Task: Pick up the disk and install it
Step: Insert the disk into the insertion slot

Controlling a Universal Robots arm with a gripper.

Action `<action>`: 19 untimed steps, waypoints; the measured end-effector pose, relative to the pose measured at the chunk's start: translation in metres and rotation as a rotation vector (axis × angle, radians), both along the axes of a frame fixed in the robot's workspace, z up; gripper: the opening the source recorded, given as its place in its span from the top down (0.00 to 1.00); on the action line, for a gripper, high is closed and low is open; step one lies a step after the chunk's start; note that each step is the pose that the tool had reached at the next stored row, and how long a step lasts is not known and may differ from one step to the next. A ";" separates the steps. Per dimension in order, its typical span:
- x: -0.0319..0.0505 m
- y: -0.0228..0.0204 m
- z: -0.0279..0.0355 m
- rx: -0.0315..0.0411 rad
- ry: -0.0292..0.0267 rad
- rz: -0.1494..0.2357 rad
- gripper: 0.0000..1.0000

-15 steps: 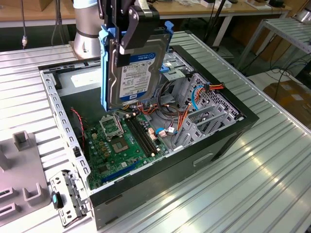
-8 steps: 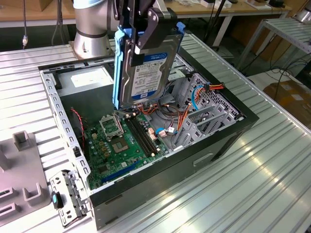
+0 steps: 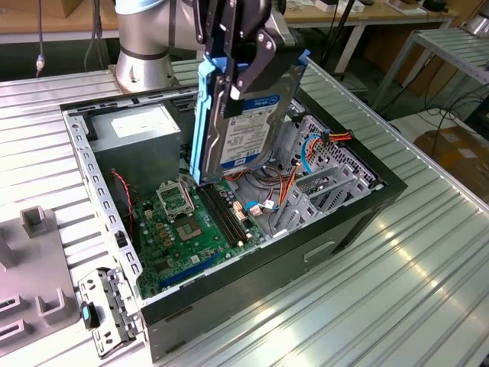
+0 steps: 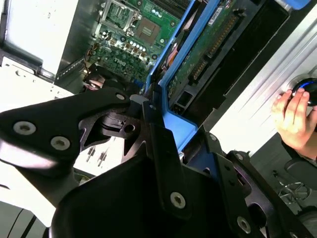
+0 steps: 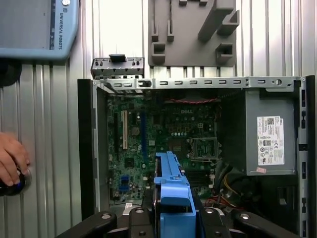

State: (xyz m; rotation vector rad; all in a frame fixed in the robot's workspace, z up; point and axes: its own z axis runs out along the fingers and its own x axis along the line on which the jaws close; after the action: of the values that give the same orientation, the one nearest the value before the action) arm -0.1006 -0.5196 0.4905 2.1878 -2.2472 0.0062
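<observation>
In the upper middle of the exterior view, we see the black claw (image 3: 241,61) clamped on the flat silver-metal disk (image 3: 252,131) (white-and-blue label, blue plastic rails), held upright above the green motherboard (image 3: 183,229) of the open black computer case (image 3: 321,238) on the ribbed desk (image 3: 412,294).

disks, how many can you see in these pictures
1: the disk is roughly upright, gripped by the fingers above the open computer case. Others could be hidden inside the case.
</observation>
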 end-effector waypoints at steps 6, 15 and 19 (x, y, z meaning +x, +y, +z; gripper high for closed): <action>0.0424 -0.0058 -0.0004 -0.0001 0.0000 0.000 0.63; 0.0501 -0.0077 -0.0006 -0.0003 -0.0001 0.000 0.63; 0.0501 -0.0077 -0.0007 -0.0005 -0.0010 0.000 0.63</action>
State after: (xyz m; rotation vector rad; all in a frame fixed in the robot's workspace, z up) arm -0.0506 -0.5272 0.4898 2.1882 -2.2473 0.0079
